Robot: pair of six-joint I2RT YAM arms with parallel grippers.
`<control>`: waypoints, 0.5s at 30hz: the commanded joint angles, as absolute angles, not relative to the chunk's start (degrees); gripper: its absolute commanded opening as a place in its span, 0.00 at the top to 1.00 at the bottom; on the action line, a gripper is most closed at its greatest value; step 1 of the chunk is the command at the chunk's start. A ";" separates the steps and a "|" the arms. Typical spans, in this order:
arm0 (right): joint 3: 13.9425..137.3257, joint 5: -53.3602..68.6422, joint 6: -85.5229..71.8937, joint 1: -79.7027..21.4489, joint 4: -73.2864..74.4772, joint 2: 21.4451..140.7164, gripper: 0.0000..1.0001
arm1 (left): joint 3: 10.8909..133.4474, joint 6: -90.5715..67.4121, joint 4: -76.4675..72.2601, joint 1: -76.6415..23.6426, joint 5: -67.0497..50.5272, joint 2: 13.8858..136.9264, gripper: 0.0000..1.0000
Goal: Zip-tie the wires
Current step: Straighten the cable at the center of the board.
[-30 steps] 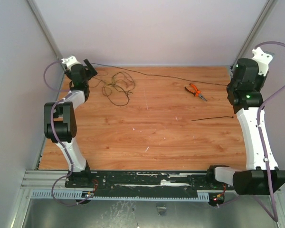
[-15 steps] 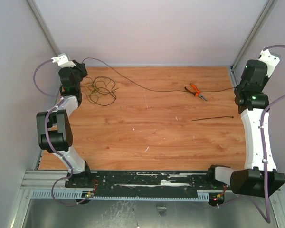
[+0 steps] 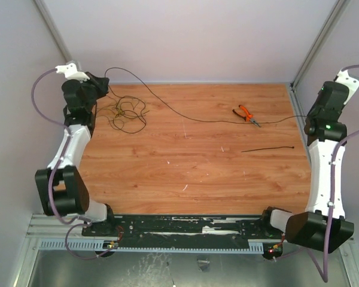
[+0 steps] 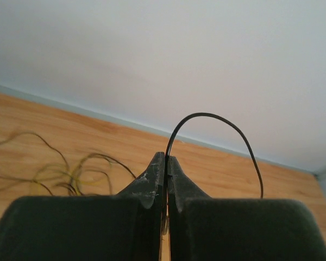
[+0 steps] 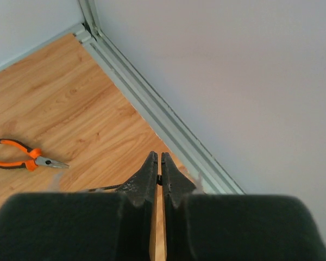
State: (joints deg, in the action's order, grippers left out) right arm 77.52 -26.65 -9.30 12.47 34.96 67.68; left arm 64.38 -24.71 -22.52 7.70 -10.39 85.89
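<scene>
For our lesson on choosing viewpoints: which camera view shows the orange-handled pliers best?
The right wrist view. The pliers look largest there, with both orange handles and the grey nose plain to see. The top external view shows the pliers whole but small, toward the far right. The left wrist view does not show them.

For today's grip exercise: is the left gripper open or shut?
The left gripper is shut: its fingers meet, pinching a black wire.

Robot lab test cell: laminate worktop (image 3: pixel 197 173) is being boxed in by plain pale panels (image 3: pixel 191 36) on aluminium posts (image 3: pixel 50 27). Left arm (image 3: pixel 72 143) and right arm (image 3: pixel 324 161) are being carried on a slotted base rail (image 3: pixel 48 228), with cable ducting (image 3: pixel 167 245) alongside.
</scene>
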 commanded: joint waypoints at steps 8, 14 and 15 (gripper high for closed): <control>66.43 -24.21 -19.82 24.93 29.28 66.36 1.00 | 59.05 -24.96 16.59 7.82 -34.24 73.71 1.00; 59.70 -32.46 -24.84 28.66 23.78 63.61 1.00 | 53.70 -22.47 22.35 7.88 -28.21 66.94 1.00; 58.75 -33.01 -25.36 28.75 23.52 64.17 1.00 | 54.23 -20.79 24.25 7.64 -24.77 66.77 1.00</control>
State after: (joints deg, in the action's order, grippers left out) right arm 61.04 -27.59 -20.58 27.40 29.28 65.65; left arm 52.77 -25.43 17.10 7.73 -29.41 69.95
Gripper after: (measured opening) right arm 0.013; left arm 0.035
